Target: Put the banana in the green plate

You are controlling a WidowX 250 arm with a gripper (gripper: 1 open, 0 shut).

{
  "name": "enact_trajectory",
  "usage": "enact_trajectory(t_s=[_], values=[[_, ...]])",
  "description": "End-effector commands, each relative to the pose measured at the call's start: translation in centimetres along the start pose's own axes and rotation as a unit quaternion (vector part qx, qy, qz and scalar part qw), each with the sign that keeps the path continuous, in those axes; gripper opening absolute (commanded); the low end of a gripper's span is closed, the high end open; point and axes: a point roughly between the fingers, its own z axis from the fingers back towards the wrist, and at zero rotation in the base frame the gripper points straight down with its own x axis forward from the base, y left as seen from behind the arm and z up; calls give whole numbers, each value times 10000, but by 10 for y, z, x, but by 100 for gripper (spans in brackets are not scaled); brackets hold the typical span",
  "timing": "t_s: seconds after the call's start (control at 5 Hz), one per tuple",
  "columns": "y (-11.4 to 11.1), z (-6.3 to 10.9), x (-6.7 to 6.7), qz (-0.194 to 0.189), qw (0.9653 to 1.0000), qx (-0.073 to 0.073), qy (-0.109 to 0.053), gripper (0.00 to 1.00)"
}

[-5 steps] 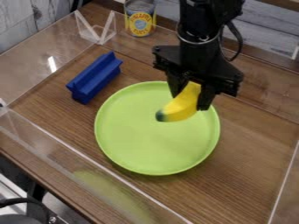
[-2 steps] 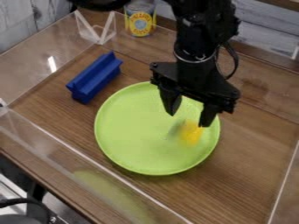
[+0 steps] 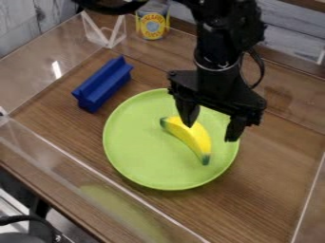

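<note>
- Small curved bright yellow banana (image 3: 188, 139): lies flat inside the large round lime-green plate (image 3: 133, 152), right of its centre, one dark tip towards the near rim.
- Black robot gripper (image 3: 214, 121): points down over the plate's far right part, fingers spread apart, holding nothing; the banana lies below and between them.
- Blue rectangular block (image 3: 102, 84): rests on the wooden table (image 3: 273, 171), left of the plate, apart from it.
</note>
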Motion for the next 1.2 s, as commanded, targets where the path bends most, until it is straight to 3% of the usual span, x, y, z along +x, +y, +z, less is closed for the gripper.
enact_trajectory(t_s=[0.0, 1.0], values=[[-7, 8, 9, -7, 9998, -95, -168, 100], [-13, 7, 18, 92, 9997, -179, -110, 100]])
